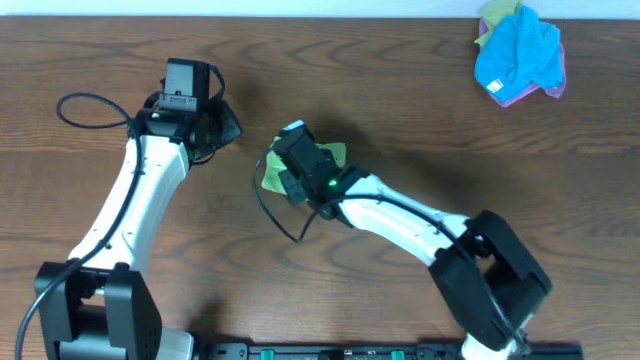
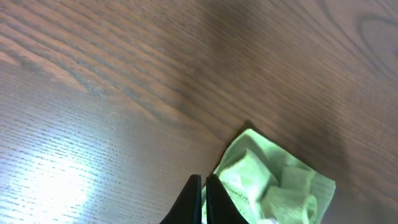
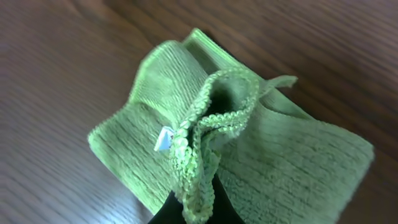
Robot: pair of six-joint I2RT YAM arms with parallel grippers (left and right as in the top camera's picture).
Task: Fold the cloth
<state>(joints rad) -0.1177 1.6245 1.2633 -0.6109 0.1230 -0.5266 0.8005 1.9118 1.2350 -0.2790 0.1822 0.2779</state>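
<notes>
The lime-green square terry cloth (image 3: 273, 155) lies bunched on the dark wood-grain table (image 1: 400, 90), near its middle, under the right arm's wrist; the right gripper (image 3: 189, 210) is clamped tight on a raised loop of the cloth's stitched hem; the left gripper (image 2: 201, 200) hangs just beside the cloth, fingers pressed together with nothing between them. The step in hand looks like setting the bunched cloth down near mid-table to let it go; done well, the right arm would carry the hem low, then lay it down before letting go; the left gripper is close enough to pin the other side. The right wrist view shows the grip itself, the ribbed weave and a small pale tag (image 3: 165, 138) at the hem, all hidden by the arm from overhead; only the overhead view shows the heap of bright blue cloth (image 1: 520, 55) at the table's far corner, well apart.
</notes>
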